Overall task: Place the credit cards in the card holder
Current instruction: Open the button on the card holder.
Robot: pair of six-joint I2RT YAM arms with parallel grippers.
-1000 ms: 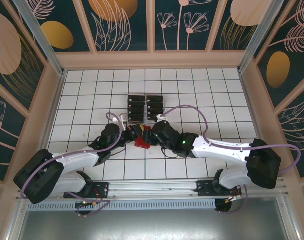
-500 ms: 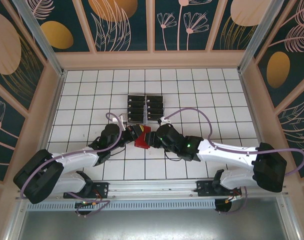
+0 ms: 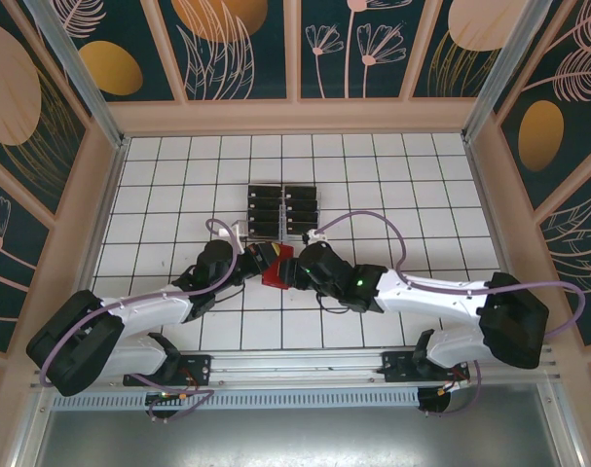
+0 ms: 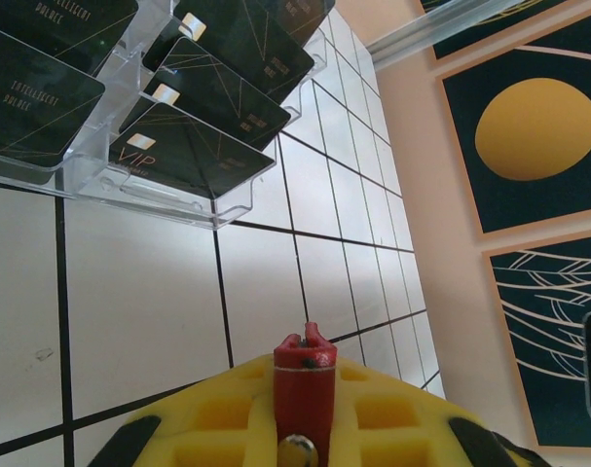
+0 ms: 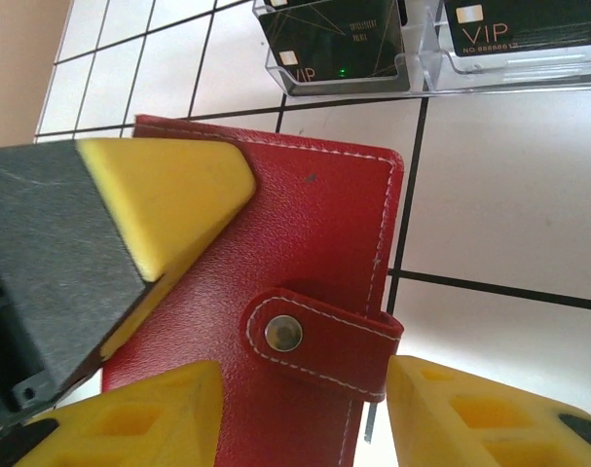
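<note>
The task is judged to be at its very start. The wallet (image 3: 276, 269) is held up between the two arms, just in front of the rack (image 3: 282, 209). It is shut, and its tab (image 5: 319, 336) is seen snapped down in the right wrist view. No card is seen in it.

The cards (image 4: 193, 146) are all lodged in the rack's slots, as far as can be seen, well apart from either claw.

The left claw (image 3: 254, 261) is clenched on the wallet: a red edge is seen pinched between its yellow pads (image 4: 392, 418) in the left wrist view.

The right claw (image 5: 305, 418) is released, with its jaws spread to either side of the tab and nothing gripped between them.

What is left is judged to be nearly everything. The tab has to be unsnapped, the wallet opened, and each card drawn from the rack and slid into a pocket.
</note>
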